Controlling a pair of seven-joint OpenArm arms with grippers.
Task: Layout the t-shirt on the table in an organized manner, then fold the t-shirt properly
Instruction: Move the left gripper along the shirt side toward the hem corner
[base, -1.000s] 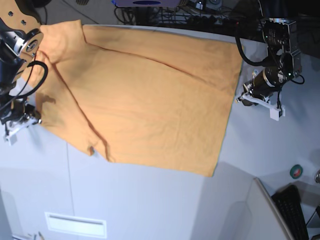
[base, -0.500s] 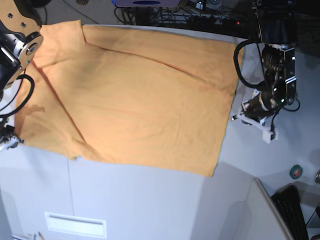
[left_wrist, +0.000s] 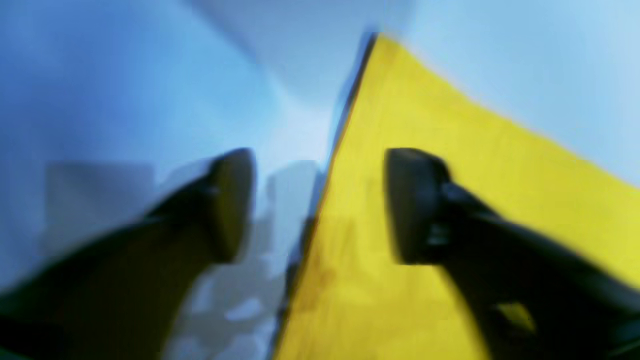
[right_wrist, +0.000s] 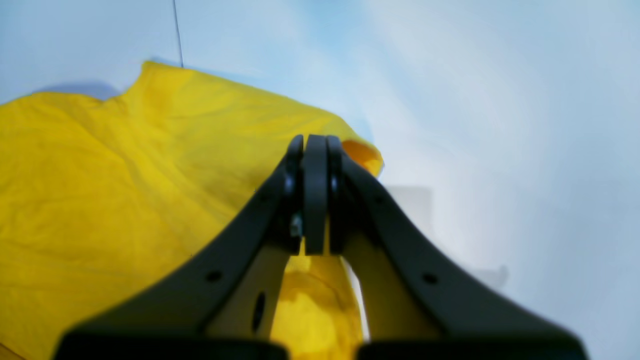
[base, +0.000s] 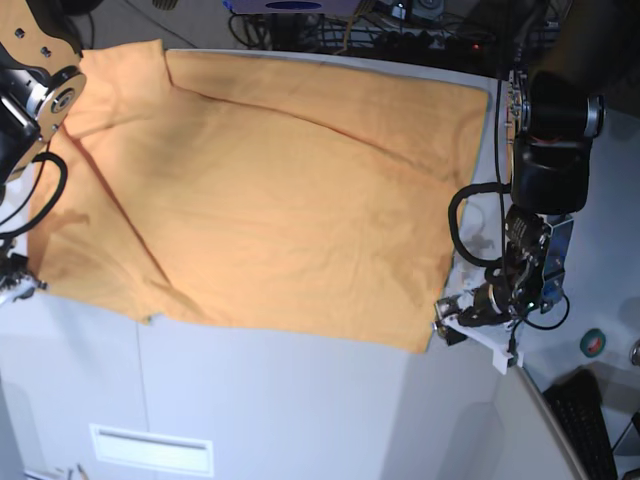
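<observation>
We see the t-shirt (base: 270, 190) spread out almost flat on the desk (base: 300, 410). It is soft orange cloth with a few long creases, and it makes a big, nearly square shape. One short sleeve (base: 120, 75) points to a far corner. The desk is smooth, hard and pale grey-white, with a thin dark line in it.

The left claw (left_wrist: 320, 205) has its two dark fingers spread apart, with nothing between them. One finger is over the cloth and one over the bare desk, right at the shirt's straight edge.

The right claw (right_wrist: 315, 200) is squeezed shut at a rumpled sleeve corner. We cannot tell if it pinches cloth.
</observation>
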